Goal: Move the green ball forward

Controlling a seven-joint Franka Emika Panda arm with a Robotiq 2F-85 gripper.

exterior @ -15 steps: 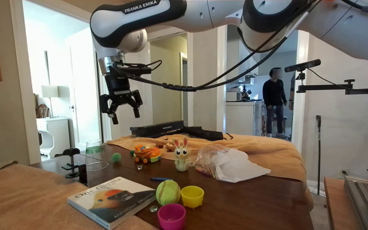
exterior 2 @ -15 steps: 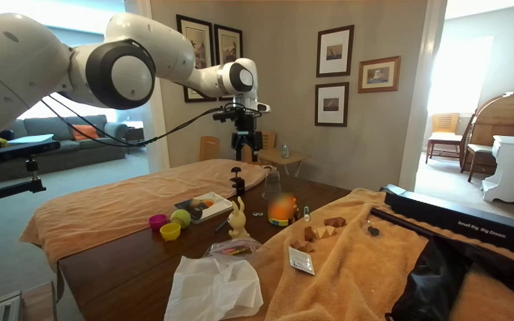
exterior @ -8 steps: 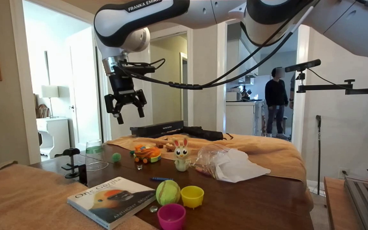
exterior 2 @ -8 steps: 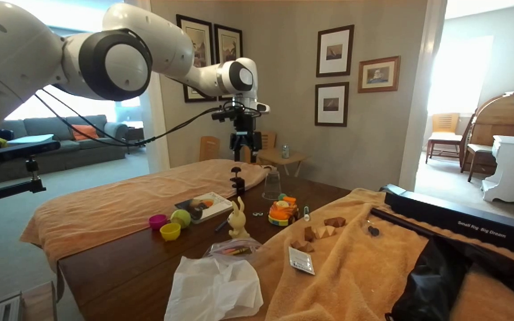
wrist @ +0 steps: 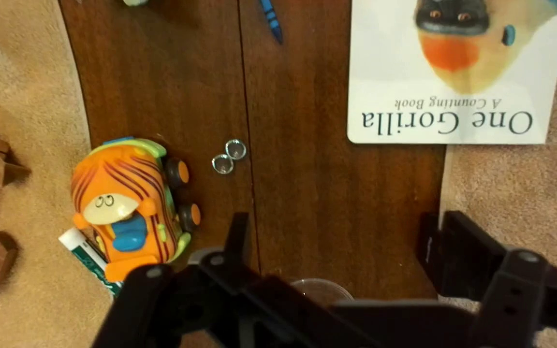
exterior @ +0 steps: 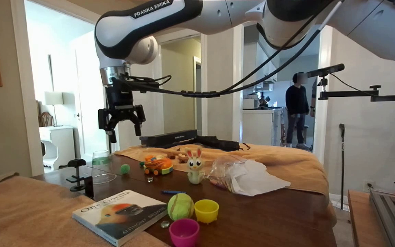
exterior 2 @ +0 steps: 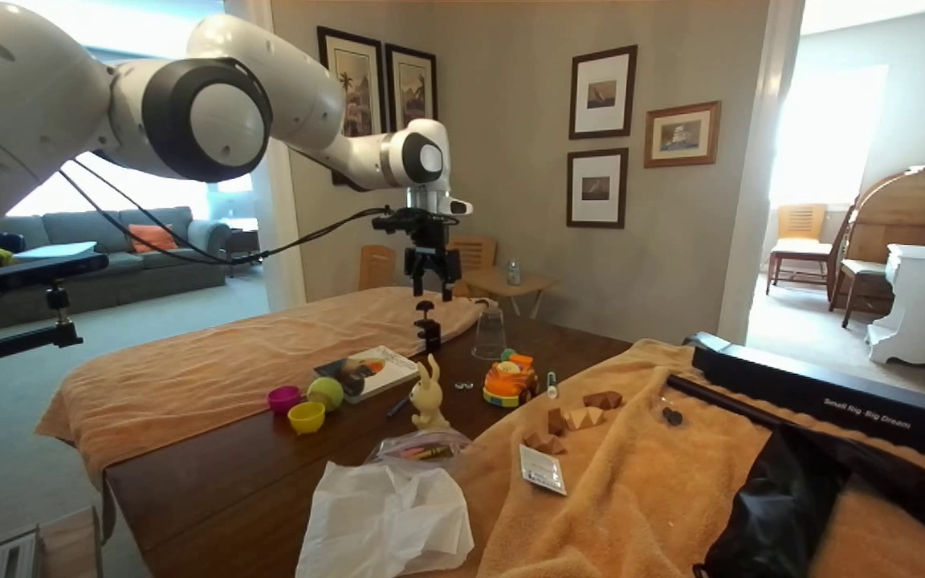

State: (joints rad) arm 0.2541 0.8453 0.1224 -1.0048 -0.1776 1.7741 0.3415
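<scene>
The green ball (exterior: pixel 180 207) is a yellow-green sphere with a curved seam. It sits on the dark table between the book (exterior: pixel 122 216), the yellow cup (exterior: pixel 206 211) and the magenta cup (exterior: pixel 184 232). It also shows in an exterior view (exterior 2: pixel 324 394). It is out of the wrist view. My gripper (exterior: pixel 125 134) is open and empty, high above the far end of the table from the ball, near the clear cup (exterior: pixel 102 166). It also shows in an exterior view (exterior 2: pixel 432 291) above the black clamp (exterior 2: pixel 428 327). In the wrist view the fingers (wrist: pixel 346 227) stand wide apart.
An orange toy car (wrist: pixel 124 203), two glass gems (wrist: pixel 229 157), a blue crayon (exterior: pixel 173 192) and a rabbit figure (exterior: pixel 195 168) stand on the table. A small fuzzy green pompom (exterior: pixel 125 168) lies beside the clear cup. A plastic bag (exterior: pixel 228 171) lies near the rabbit.
My gripper first shifted slightly right in an exterior view, then moved left and lower, staying open. The ball and other objects have not moved.
</scene>
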